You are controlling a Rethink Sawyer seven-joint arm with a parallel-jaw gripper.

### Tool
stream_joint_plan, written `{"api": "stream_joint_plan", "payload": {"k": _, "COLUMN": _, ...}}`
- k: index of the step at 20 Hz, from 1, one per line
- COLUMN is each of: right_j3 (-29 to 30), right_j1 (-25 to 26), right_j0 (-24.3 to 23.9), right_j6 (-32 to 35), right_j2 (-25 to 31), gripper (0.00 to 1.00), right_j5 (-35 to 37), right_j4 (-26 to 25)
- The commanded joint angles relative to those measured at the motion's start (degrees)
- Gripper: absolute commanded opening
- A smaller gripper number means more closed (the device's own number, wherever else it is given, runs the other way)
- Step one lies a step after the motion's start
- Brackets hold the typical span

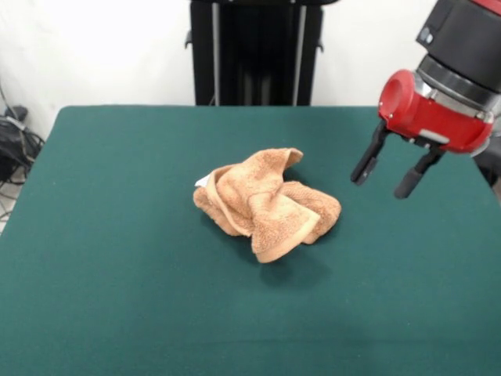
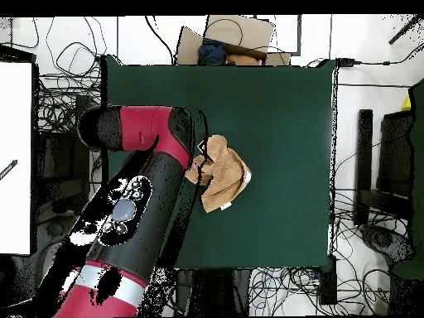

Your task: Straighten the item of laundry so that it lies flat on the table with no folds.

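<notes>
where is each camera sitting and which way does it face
Front view: sits across the table, facing the robot; shows the open gripper hanging beside the crumpled towel, not touching it.
Overhead view: above the table, looking straight down; the red and black arm hides the gripper.
Both show the towel and green table.

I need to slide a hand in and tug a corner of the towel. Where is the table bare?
The table is bare all round the crumpled towel: widest toward the front-view left and the near edge. Only the right side is crowded, where the open gripper hangs beside the towel.
</notes>
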Motion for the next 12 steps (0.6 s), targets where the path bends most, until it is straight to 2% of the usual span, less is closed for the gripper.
{"api": "stream_joint_plan", "payload": {"k": 1, "right_j3": 6.03, "right_j1": 1.79, "right_j0": -1.66, "right_j6": 12.05, "right_j2": 4.05, "gripper": 1.0, "right_j5": -4.54, "right_j4": -1.77}}
{"api": "stream_joint_plan", "payload": {"k": 12, "right_j3": 9.73, "right_j1": 0.48, "right_j0": -3.85, "right_j6": 8.52, "right_j2": 5.52, "gripper": 1.0, "right_j5": -9.89, "right_j4": -3.19}}
